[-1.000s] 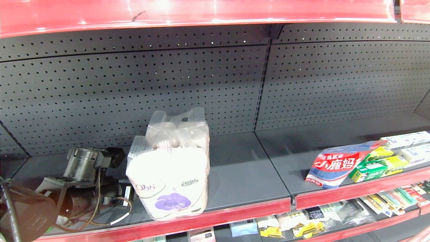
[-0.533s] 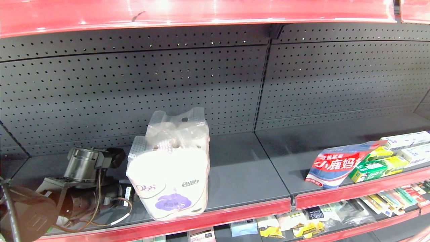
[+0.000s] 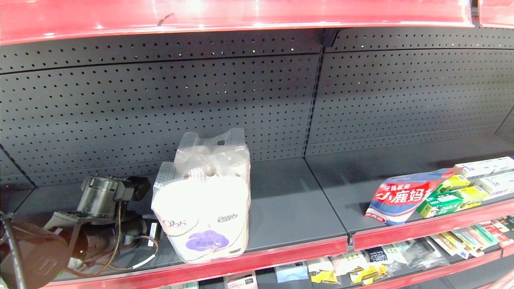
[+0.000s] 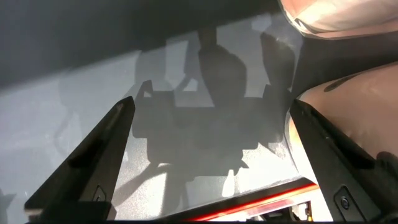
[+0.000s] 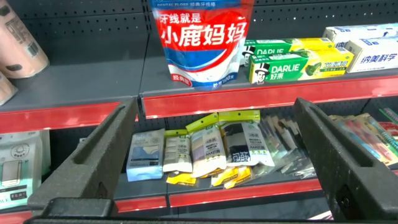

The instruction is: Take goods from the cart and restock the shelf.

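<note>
Tissue pack (image 3: 202, 208) at shelf (image 3: 289, 208) front lip; left jaws apart beside.

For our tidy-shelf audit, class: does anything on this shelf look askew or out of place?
The red-and-blue pouch stands upright on the shelf, crowded against the green boxes instead of squared up. The toilet paper pack stands straight.

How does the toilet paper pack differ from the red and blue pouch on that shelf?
The toilet paper pack stands upright and bulky; the pouch also stands upright but is thin. The pack is white with purple print; the pouch is red, white and blue. Only the pouch has green boxes beside it. Both sit near the front of the shelf.
</note>
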